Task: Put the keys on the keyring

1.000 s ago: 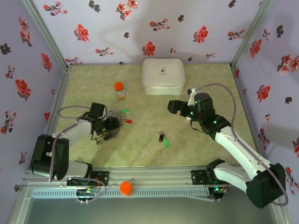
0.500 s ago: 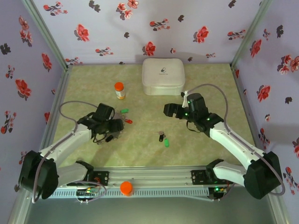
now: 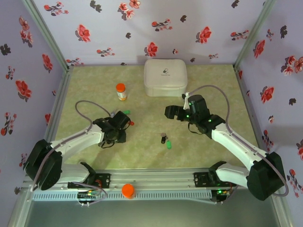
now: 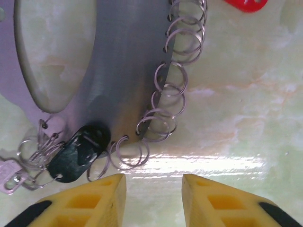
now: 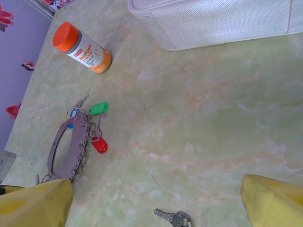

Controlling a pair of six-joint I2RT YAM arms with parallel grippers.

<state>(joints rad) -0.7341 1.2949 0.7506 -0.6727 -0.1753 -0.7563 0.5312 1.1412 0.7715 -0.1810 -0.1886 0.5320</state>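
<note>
Case: a white rounded fabric case [image 3: 164, 77] sat shut at upper centre, its contents hidden.
Ring: the keyring [image 4: 123, 56], a brushed grey metal plate with an oval slot and thin wire loops along its edge, lay centre-left.
Left wrist view: a black plastic tag [image 4: 78, 153] hung on the loops.
Right wrist view: a green tag [image 5: 98, 109], a red tag [image 5: 100, 145] and loose silver keys [image 5: 174, 217] at the bottom edge.
Left: the left gripper [image 4: 154, 189] stood parted and empty, just below the loops.
Right: the right gripper [image 5: 154, 203] was spread wide and empty.

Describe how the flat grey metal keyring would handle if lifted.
The flat grey metal keyring looks like a solid plate, so probably stiff. Its wire rings and black plastic tag would likely dangle and swing. Lying flat, it may be hard to get under.
</note>
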